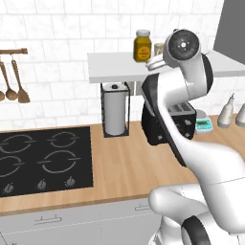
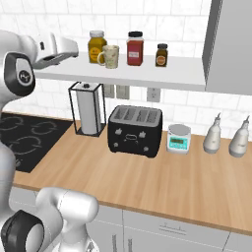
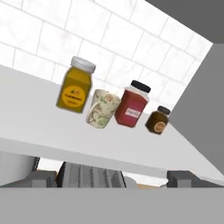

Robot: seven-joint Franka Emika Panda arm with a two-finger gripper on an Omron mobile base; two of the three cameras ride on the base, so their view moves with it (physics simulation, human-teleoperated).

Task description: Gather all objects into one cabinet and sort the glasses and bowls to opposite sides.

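The beige speckled mug (image 3: pixel 103 108) stands upright on the pale-grey ledge (image 3: pixel 39 127), between a yellow jar (image 3: pixel 75 91) and a red jar (image 3: pixel 133 104). The mug (image 2: pixel 110 56) sits near the back of the ledge (image 2: pixel 147 74); in the left base view the mug (image 1: pixel 159 48) peeks out behind the arm. My gripper (image 2: pixel 74 51) hovers at ledge height in front of the ledge's middle, well short of the mug. In the hand view the gripper (image 3: pixel 113 179) is open, fingertips (image 3: pixel 43 179) wide apart and holding nothing. The orange cup and both bowls are out of view.
A small brown jar (image 2: pixel 161 54) stands right of the red jar. Below the ledge on the wooden counter: paper-towel holder (image 2: pixel 87 110), black toaster (image 2: pixel 135 130), kitchen scale (image 2: pixel 178 139), two bottles (image 2: pixel 212 135). The stove (image 1: pixel 43 160) lies left; a dark cabinet (image 2: pixel 231 44) borders the ledge's right.
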